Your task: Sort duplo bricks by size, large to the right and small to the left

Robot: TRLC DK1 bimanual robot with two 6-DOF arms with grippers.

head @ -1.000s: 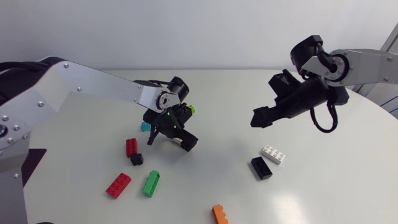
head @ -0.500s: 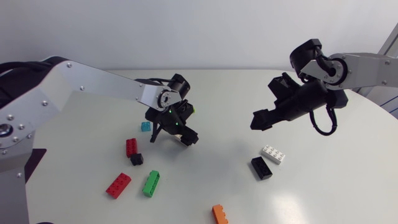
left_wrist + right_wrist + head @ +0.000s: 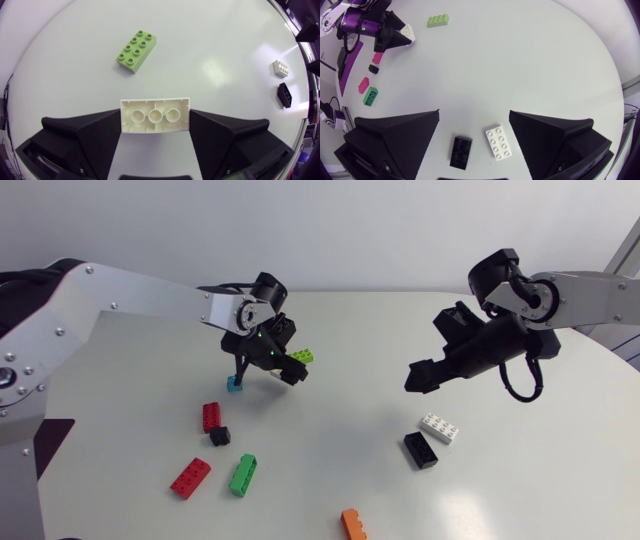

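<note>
One cream brick (image 3: pixel 155 116) clamped in left end effector (image 3: pixel 156 131).

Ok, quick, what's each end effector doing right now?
Left end effector: closed on a cream brick.
Right end effector: open, holding nothing.

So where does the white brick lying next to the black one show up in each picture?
Head view: white brick, on the table near the right arm's jaws.
Left wrist view: white brick, far to the right of the left arm's jaws.
Right wrist view: white brick, close, between the right arm's open jaws.
Shared landmark: the black brick beside it.
</note>
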